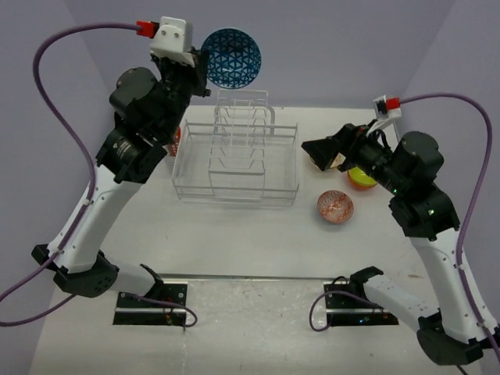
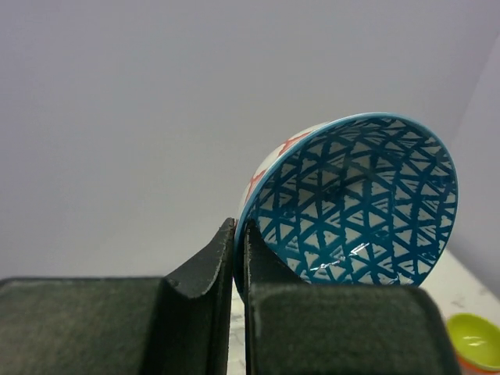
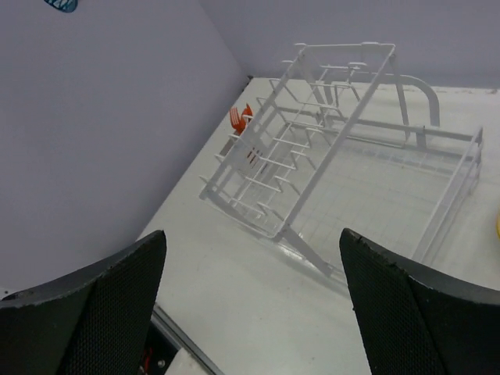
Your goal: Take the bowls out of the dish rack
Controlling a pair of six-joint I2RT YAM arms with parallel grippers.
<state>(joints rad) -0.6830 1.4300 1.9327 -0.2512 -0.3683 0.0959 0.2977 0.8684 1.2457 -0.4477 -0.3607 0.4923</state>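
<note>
One bowl [image 2: 359, 203] in left claw [image 2: 241, 238] — right claw [image 3: 251, 254] wide.

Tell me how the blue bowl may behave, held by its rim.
The blue bowl looks glossy, so probably rigid and slippery. The left gripper pinches only its rim, so it might pivot. Held high above the table, it would likely break if dropped.

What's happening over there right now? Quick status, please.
Left gripper shut on blue patterned bowl, held high, clear of dish rack. Right gripper open, empty. No bowls seen in rack. Nothing in the way.
</note>
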